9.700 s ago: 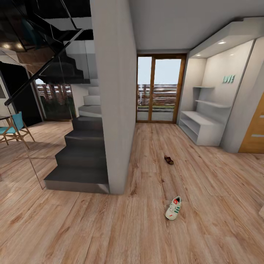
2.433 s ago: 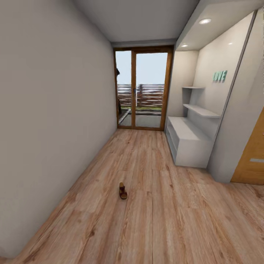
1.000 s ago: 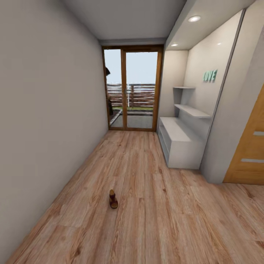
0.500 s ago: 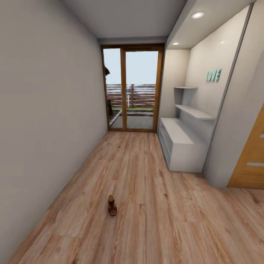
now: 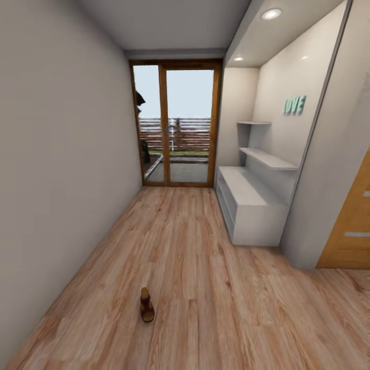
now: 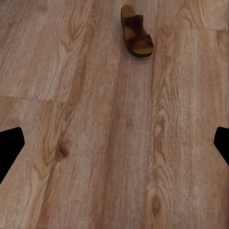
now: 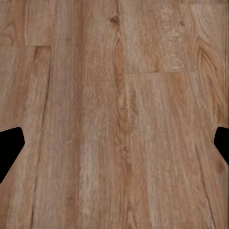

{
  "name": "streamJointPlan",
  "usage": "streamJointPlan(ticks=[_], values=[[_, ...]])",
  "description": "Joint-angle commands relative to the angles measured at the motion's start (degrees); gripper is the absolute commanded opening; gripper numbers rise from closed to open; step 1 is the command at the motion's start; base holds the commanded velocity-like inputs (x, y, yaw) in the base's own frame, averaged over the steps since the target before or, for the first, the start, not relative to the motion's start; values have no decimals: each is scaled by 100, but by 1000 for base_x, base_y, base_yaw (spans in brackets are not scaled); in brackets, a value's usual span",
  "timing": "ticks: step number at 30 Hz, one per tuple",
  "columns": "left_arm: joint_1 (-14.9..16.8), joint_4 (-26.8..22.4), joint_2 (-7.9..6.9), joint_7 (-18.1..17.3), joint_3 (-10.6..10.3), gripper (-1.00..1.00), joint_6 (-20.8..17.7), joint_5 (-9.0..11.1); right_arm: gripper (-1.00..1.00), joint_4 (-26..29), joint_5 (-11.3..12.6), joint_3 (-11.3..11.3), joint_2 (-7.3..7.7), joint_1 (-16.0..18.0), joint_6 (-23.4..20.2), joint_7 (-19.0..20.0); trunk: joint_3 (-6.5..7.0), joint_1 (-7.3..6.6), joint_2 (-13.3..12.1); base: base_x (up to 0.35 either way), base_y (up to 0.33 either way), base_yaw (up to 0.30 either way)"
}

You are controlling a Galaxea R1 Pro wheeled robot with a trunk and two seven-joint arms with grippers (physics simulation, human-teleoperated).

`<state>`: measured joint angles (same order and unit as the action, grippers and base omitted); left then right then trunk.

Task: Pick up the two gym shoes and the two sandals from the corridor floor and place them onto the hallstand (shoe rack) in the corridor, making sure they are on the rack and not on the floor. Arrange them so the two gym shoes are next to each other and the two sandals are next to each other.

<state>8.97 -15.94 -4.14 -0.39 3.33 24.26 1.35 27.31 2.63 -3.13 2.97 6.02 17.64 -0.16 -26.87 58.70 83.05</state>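
Sandal (image 5: 147, 304) alone on corridor floor (image 5: 216, 303), well short of hallstand (image 5: 246, 203) at right wall. Step: approach for first pickup. Left pincer (image 6: 114, 148) and right pincer (image 7: 114, 148) both spread, empty. Next: lower left pincer onto sandal.

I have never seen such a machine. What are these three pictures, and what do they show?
It is a simulated wheeled robot with two arms. The large picture comes from its head: a corridor, one brown sandal on the wood floor, and a white shoe rack at the right. The other two pictures come from cameras near each gripper, looking down at the floor. The left one also sees the sandal. The dark shapes at their edges are the gripper fingers, spread wide. Nothing is held.
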Motion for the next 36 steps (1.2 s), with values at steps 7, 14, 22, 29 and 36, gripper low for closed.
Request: streamJointPlan(ticks=[7, 14, 22, 29, 36], values=[[1, 3, 1, -3, 10, 100, 18, 14, 100, 0, 27, 5, 0, 5, 20, -1, -6, 3, 2, 336, -51, -119], [4, 3, -6, -4, 10, 100, 18, 15, 100, 3, 27, 6, 1, 5, 21, -2, -6, 3, 2, 338, -5, -12], [0, 3, -8, -4, 10, 100, 18, 15, 100, 10, 27, 13, -6, 5, 20, -1, -6, 3, 2, 339, 0, -1], [0, 3, -1, -4, 10, 100, 18, 9, 100, 8, 27, 14, -7, 5, 20, -1, -6, 3, 2, 339, -14, 0], [-1, 3, -6, -4, 10, 100, 18, 8, 100, 4, 27, 14, -7, 5, 20, -1, -6, 3, 2, 339, -73, 79]])
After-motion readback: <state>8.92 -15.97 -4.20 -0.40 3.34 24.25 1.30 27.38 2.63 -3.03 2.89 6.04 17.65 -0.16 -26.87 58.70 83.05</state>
